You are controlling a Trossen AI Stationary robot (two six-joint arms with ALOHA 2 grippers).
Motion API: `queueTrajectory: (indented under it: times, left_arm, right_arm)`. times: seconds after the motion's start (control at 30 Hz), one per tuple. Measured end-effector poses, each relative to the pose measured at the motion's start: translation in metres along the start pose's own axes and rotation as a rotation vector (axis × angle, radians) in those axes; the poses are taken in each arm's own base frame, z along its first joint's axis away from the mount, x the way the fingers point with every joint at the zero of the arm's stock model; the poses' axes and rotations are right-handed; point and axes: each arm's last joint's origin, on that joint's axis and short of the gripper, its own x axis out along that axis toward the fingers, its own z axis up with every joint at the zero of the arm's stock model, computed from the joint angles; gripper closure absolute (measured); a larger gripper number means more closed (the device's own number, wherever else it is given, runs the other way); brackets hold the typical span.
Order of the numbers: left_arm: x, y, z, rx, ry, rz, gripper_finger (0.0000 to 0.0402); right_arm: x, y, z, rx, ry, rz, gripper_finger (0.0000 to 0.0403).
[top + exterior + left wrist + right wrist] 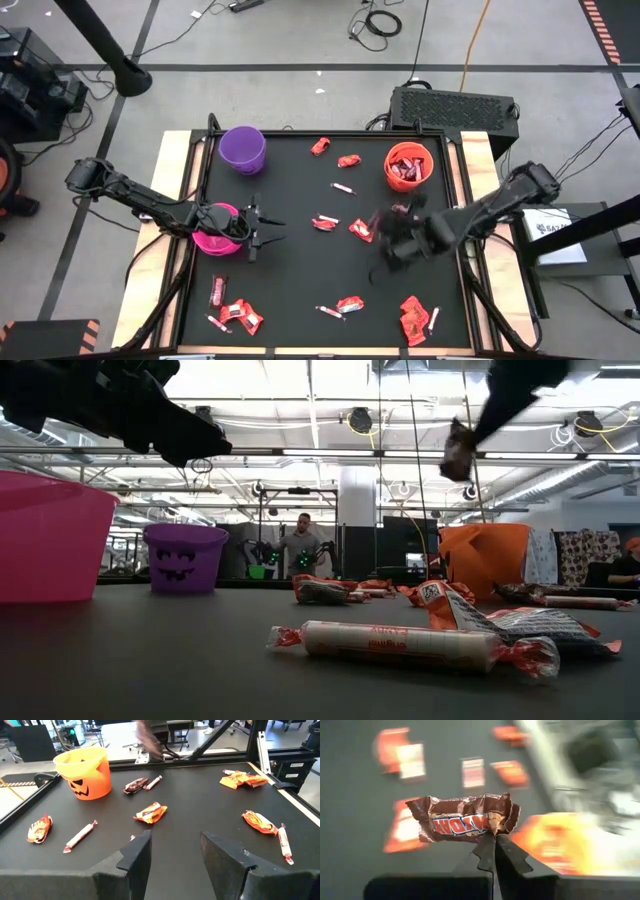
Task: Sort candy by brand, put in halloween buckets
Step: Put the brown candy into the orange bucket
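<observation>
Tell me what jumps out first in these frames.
The right hand, shut on a brown candy bar, hangs in the air near the orange bucket at the table's far right. The left hand waits open beside the pink bucket, with red packets scattered over the black table.

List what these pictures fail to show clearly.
- Pink bucket: high view, contents hidden by the left claw.
- Right claw: high view, smeared by motion blur.
- Brown bar: right wrist view, candy behind it blurred.
- Orange bucket: low view, contents hidden by its wall.
</observation>
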Motion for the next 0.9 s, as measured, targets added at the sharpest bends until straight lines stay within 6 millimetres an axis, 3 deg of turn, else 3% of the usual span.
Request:
queueTrajectory:
  times: [0.17, 0.4, 0.67, 0.9]
  left_arm:
    - [0.0, 0.0, 0.0, 0.0, 0.0, 0.0, 0.0226]
    - [0.0, 0.0, 0.0, 0.0, 0.001, 0.0, 0.0226]
    - [0.0, 0.0, -0.001, 0.003, 0.01, 0.0, 0.0226]
    - [0.0, 0.0, -0.003, 0.009, 0.035, 0.0, 0.0226]
  right_arm:
    - [0.019, -0.059, 0.014, 0.094, 0.095, -0.283, 0.0402]
    - [0.07, -0.117, 0.012, 0.212, 0.35, -0.404, 0.0403]
    - [0.1, -0.145, 0.005, 0.195, 0.45, -0.423, 0.0375]
    - [0.108, -0.154, 0.007, 0.19, 0.448, -0.427, 0.0305]
